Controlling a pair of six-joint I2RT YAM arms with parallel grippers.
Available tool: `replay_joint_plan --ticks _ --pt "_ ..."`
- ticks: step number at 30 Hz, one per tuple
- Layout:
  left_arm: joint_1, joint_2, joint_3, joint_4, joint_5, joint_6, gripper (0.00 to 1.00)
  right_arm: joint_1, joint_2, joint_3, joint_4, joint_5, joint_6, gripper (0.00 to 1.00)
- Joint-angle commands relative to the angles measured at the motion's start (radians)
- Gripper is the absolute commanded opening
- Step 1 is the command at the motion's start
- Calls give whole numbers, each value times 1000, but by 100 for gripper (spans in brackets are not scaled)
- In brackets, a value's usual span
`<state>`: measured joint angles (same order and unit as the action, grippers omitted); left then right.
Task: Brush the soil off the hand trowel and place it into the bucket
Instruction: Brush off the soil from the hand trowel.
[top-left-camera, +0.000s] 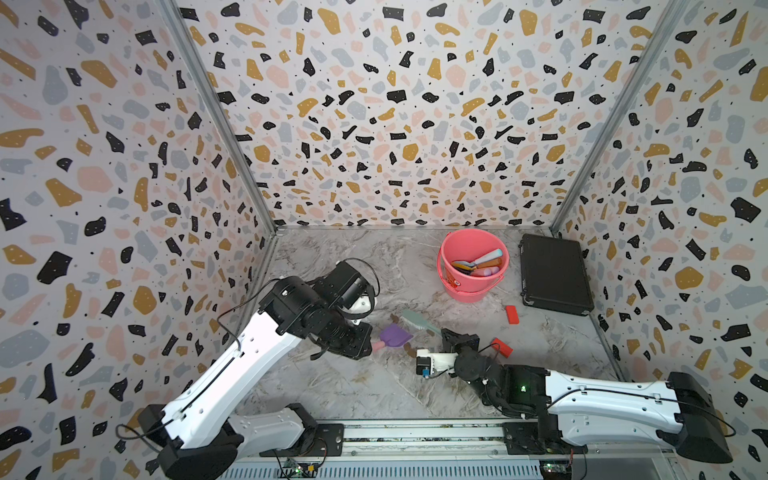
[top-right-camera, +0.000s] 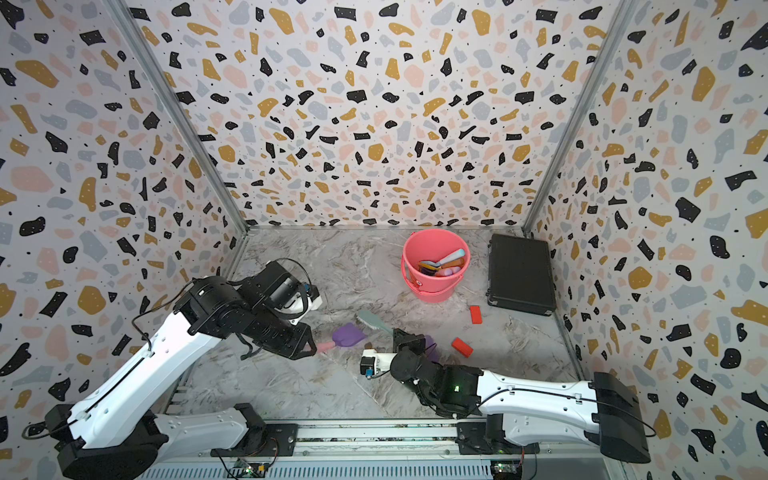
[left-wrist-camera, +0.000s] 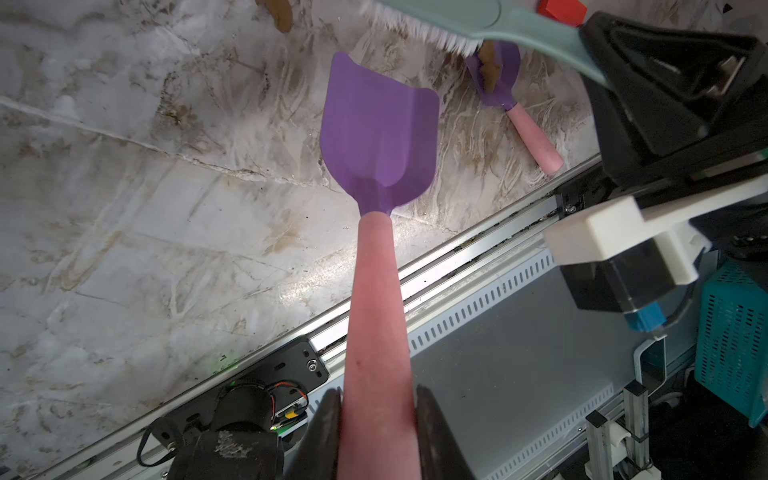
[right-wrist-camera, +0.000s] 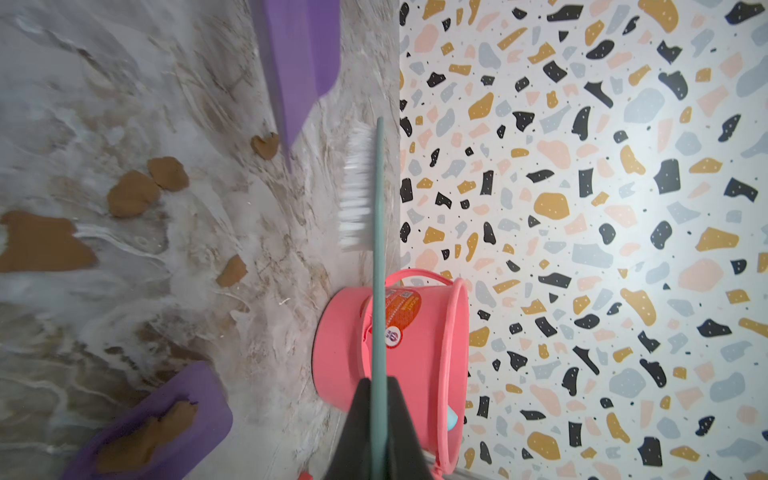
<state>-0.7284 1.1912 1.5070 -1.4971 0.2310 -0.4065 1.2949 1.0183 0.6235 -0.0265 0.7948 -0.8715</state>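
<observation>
Trowel (left-wrist-camera: 380, 133) hangs pinched by its pink handle in the left gripper (left-wrist-camera: 378, 407), apart from the bucket (top-left-camera: 471, 266); the right gripper (right-wrist-camera: 377, 395) squeezes the brush (right-wrist-camera: 358, 187). Behind that arm, in a top view, we barely see a second trowel (top-right-camera: 431, 349) bearing soil (right-wrist-camera: 145, 436).

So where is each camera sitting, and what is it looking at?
Both top views: high over the front rail, looking down on the table, left arm, right arm and bucket.
Left wrist: behind the left gripper, looking along the held trowel; its fingers show.
Right wrist: behind the right gripper, looking along the brush toward the bucket; its fingers show.
Shared: both wrist views show the brush and soil.
</observation>
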Motion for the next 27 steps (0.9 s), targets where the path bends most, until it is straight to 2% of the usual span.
replay_joint_plan --ticks 1,4,6,7,11,14,17,20,22,25,27 --pt "5 -13 24 6 -35 7 0 -52 -24 38 -35 43 129 0" --pt "6 -30 42 37 -107 -9 0 -129 -46 161 -214 -9 492 0" --pt "11 -53 51 85 -148 -17 0 -204 -73 227 -336 -157 797 0" --pt "14 -63 54 118 -169 -20 0 -242 -91 240 -360 -269 928 0" --pt "15 -127 59 246 -249 -14 0 -342 -122 226 -340 -607 1295 0" --pt "15 -190 49 337 -331 -4 0 -380 -128 178 -299 -741 1522 0" --pt "15 -225 34 416 -352 0 0 -409 -122 82 -122 -925 1749 0" --pt "15 -202 45 426 -317 -4 0 -410 -61 1 174 -1091 1926 0" --pt "15 -189 39 444 -276 -8 0 -410 -9 -13 314 -1152 2004 0" --pt "15 -179 16 463 -187 -10 0 -415 30 -2 416 -1176 2044 0" --pt "15 -173 9 445 -189 -15 0 -439 38 8 439 -1184 2073 0"
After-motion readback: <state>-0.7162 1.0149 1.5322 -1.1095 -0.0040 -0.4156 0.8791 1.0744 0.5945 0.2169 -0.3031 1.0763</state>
